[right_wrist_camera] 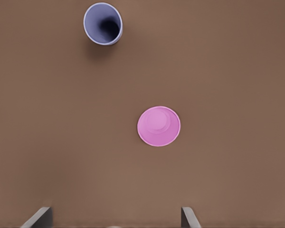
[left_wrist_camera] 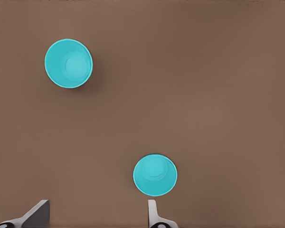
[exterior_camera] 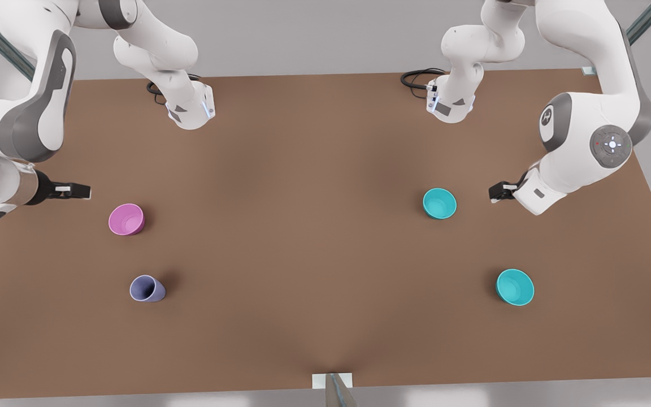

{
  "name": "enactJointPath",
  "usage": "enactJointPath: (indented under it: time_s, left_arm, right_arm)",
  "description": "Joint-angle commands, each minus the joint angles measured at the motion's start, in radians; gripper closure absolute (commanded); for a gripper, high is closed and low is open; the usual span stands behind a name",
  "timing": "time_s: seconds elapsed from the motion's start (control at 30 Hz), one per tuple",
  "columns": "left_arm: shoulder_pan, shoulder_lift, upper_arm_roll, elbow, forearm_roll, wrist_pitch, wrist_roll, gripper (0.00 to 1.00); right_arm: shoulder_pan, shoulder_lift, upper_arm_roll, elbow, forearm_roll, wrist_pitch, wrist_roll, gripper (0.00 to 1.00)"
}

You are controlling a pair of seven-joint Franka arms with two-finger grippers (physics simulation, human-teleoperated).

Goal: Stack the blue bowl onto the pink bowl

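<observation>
Blue bowl [exterior_camera: 439, 203] sits upright on the table [exterior_camera: 314, 237] at the front view's right, just beside the open-fingered left gripper [exterior_camera: 494, 193], well apart from the pink bowl [exterior_camera: 126, 219] at the left, near the open-fingered right gripper [exterior_camera: 83, 191].

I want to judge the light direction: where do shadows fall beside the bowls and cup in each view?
Front view: soft shadows sit toward the picture's right of the pink bowl and lavender cup. Left wrist view: a faint dark patch beside the farther teal bowl. Right wrist view: shading under the cup; no glare anywhere.
</observation>
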Motion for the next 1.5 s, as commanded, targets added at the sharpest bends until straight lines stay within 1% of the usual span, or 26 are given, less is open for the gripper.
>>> enactJointPath:
  time_s: [0.0, 0.03, 0.1, 0.13, 0.2, 0.23, 0.3, 0.33, 0.37, 0.43, 0.5, 0.57, 0.63, 0.77, 0.9, 1.13, 1.17, 1.2, 1.23, 1.27, 1.33, 1.4, 1.47]
  left_arm:
    - [0.001, -0.001, 0.000, 0.002, 0.001, -0.001, -0.010, 0.00]
    - [0.001, 0.001, 0.000, 0.002, 0.001, -0.001, -0.010, 0.00]
    - [0.003, 0.002, 0.000, 0.002, 0.002, -0.001, -0.010, 0.00]
    - [0.003, 0.002, 0.000, 0.002, 0.001, -0.001, -0.010, 0.00]
    - [0.001, 0.002, 0.000, 0.002, 0.001, -0.001, -0.010, 0.00]
    - [0.001, 0.001, 0.000, 0.002, 0.001, -0.001, -0.010, 0.00]
    - [0.001, 0.001, 0.000, 0.002, 0.001, -0.001, -0.010, 0.00]
    - [0.001, 0.001, 0.000, 0.002, 0.001, -0.001, -0.010, 0.00]
    - [0.001, 0.001, -0.001, 0.002, 0.001, -0.001, -0.010, 0.00]
    - [0.003, 0.001, 0.000, 0.002, 0.001, -0.001, -0.010, 0.00]
    - [0.001, 0.001, 0.000, 0.002, 0.001, -0.001, -0.010, 0.00]
    - [0.001, 0.001, -0.001, 0.002, 0.001, -0.001, -0.010, 0.00]
    - [0.001, 0.001, 0.000, 0.002, 0.001, -0.001, -0.010, 0.00]
    - [0.003, 0.001, 0.000, 0.002, 0.001, -0.001, -0.008, 0.00]
    - [0.003, -0.001, 0.000, 0.002, 0.001, -0.014, -0.008, 0.00]
    - [0.006, -0.001, 0.002, 0.002, 0.001, -0.031, -0.008, 0.00]
    - [0.006, -0.001, 0.002, 0.002, 0.001, -0.031, -0.008, 0.00]
    - [0.006, -0.001, 0.002, 0.002, 0.001, -0.033, -0.008, 0.00]
    - [0.006, 0.001, 0.000, 0.002, 0.001, -0.031, -0.008, 0.00]
    - [0.006, 0.002, 0.002, 0.002, 0.001, -0.031, -0.010, 0.00]
    - [0.006, 0.002, 0.002, 0.002, 0.001, -0.031, -0.010, 0.00]
    - [0.007, 0.002, 0.002, 0.002, 0.001, -0.031, -0.010, 0.00]
    - [0.007, 0.002, 0.002, 0.002, 0.001, -0.031, -0.010, 0.00]
  right_arm:
    - [-0.001, 0.002, 0.000, 0.002, 0.006, -0.016, -0.036, 0.00]
    - [-0.003, 0.008, -0.003, 0.005, 0.009, -0.016, -0.036, 0.00]
    - [-0.081, 0.064, -0.002, 0.019, 0.014, -0.066, -0.051, 0.00]
    - [-0.116, 0.097, -0.003, -0.002, 0.008, -0.092, -0.056, 0.00]
    - [-0.176, 0.148, -0.003, -0.028, 0.000, -0.079, -0.073, 0.00]
    - [-0.216, 0.153, -0.002, -0.079, 0.029, 0.009, -0.071, 0.00]
    - [-0.254, 0.165, -0.002, -0.159, 0.086, 0.122, -0.074, 0.00]
    - [-0.256, 0.169, -0.002, -0.191, 0.089, 0.161, -0.074, 0.00]
    - [-0.256, 0.157, -0.002, -0.281, 0.095, 0.275, -0.067, 0.00]
    - [-0.262, 0.153, -0.002, -0.367, 0.112, 0.420, -0.058, 0.00]
    - [-0.261, 0.120, -0.002, -0.489, 0.115, 0.569, -0.045, 0.00]
    - [-0.262, 0.130, -0.003, -0.564, 0.115, 0.675, -0.033, 0.00]
    - [-0.281, 0.145, -0.003, -0.602, 0.113, 0.727, -0.033, 0.00]
    - [-0.314, 0.185, -0.003, -0.627, 0.130, 0.744, -0.032, 0.00]
    - [-0.314, 0.226, -0.002, -0.640, 0.146, 0.735, -0.032, 0.00]
    - [-0.314, 0.289, -0.002, -0.624, 0.181, 0.731, -0.030, 0.01]
    - [-0.314, 0.289, 0.000, -0.622, 0.181, 0.725, -0.032, 0.20]
    - [-0.314, 0.289, 0.000, -0.621, 0.181, 0.716, -0.032, 0.44]
    - [-0.314, 0.295, 0.000, -0.595, 0.181, 0.676, -0.032, 0.55]
    - [-0.314, 0.301, 0.000, -0.571, 0.183, 0.639, -0.032, 0.58]
    - [-0.316, 0.311, 0.000, -0.533, 0.181, 0.574, -0.033, 0.66]
    - [-0.317, 0.344, -0.002, -0.461, 0.181, 0.480, -0.039, 0.79]
    - [-0.322, 0.346, 0.000, -0.444, 0.181, 0.434, -0.056, 0.79]
